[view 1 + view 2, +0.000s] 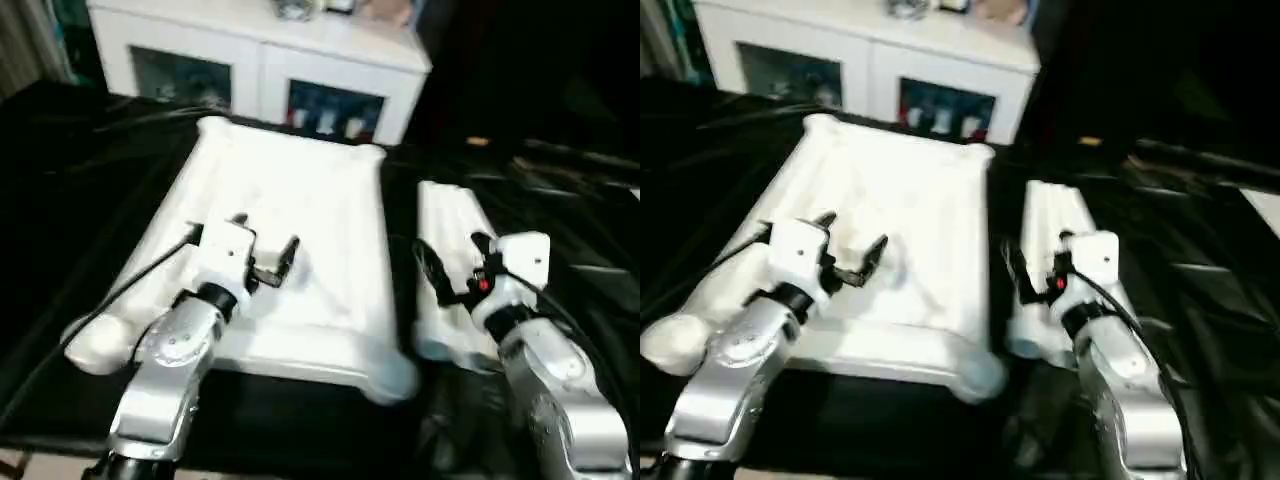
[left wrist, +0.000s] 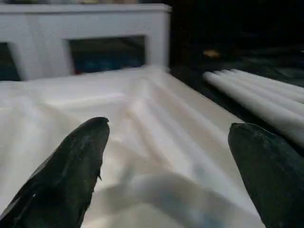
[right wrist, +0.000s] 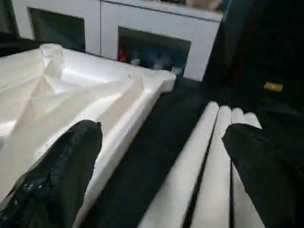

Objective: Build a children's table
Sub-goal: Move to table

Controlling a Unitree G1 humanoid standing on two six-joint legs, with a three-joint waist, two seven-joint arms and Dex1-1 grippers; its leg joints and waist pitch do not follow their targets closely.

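Under left tool (image 1: pixel 266 246), table top (image 1: pixel 310 190)

white tabletop (image 1: pixel 300 200) ribs-up, legs (image 1: pixel 447 240) beside

Tabletop (image 1: pixel 300 200): white plastic, smooth, slight sheen, ribbed. Legs (image 3: pixel 209 156): smooth white plastic tubes. Table (image 1: pixel 80 170) cover: glossy black cloth. Forearms (image 1: pixel 165 380): silver metal. Cabinet (image 1: pixel 260 50): white, glass doors.

Both silver forearms reach forward from the near edge, side by side and well apart. The left gripper (image 1: pixel 266 245) has its two black fingers (image 2: pixel 71 175) spread wide with nothing between them, pointing forward and slightly inward. The right gripper (image 1: pixel 452 262) is likewise spread wide and empty, its fingers (image 3: pixel 61 175) pointing forward and angled toward the left one.
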